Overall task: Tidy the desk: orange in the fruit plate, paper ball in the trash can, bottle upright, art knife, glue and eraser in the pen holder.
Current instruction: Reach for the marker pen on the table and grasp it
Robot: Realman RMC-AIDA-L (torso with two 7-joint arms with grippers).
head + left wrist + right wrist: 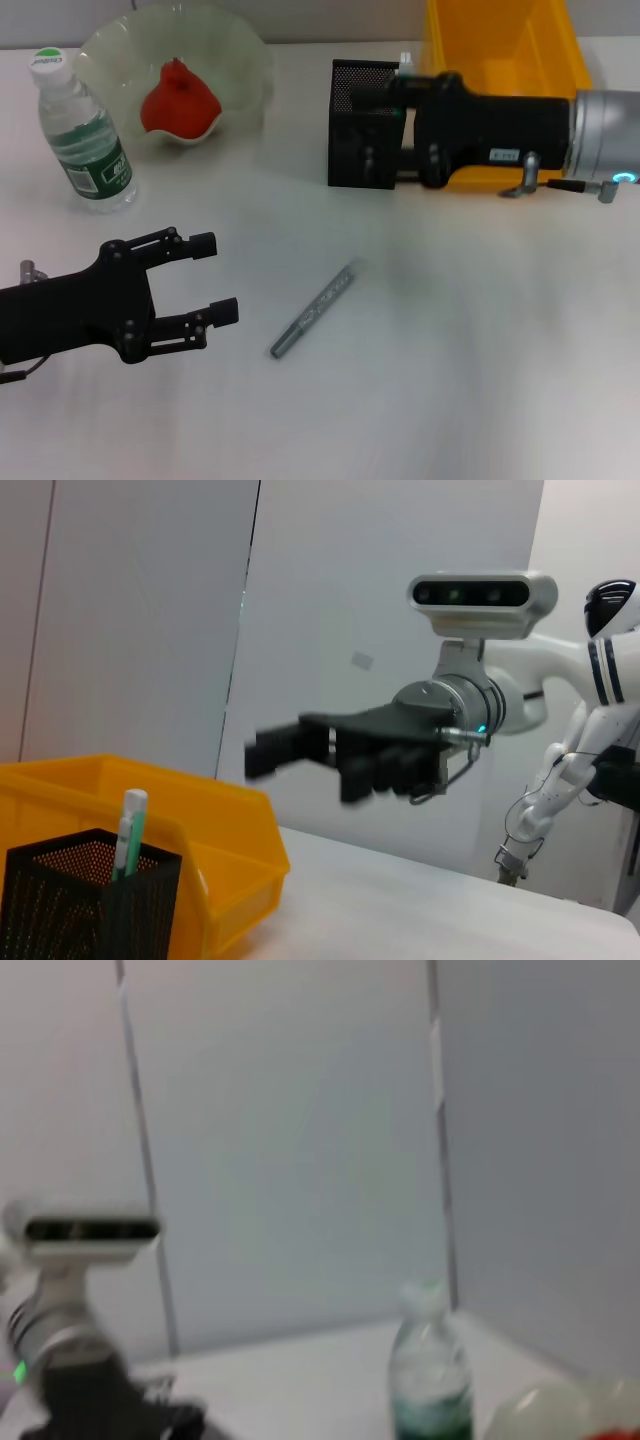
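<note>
The orange (180, 102) lies in the pale-green fruit plate (245, 60) at the back left. Beside it the bottle (85, 135) stands upright, also seen from the right wrist (430, 1380). A slim grey art knife (315, 310) lies on the table's middle. My right gripper (362, 128) hovers open over the black mesh pen holder (345, 85), in which a white-green stick (130, 830) stands. My left gripper (215, 280) is open and empty, well above the table, left of the knife. Right of the holder stands the yellow trash can (505, 50). Paper ball and eraser are out of view.
The right arm (520, 125) stretches across the front of the trash can. White table (450, 350) spreads around the knife. The left wrist view shows the right gripper (262, 752) above the holder (70, 900) and bin (230, 850).
</note>
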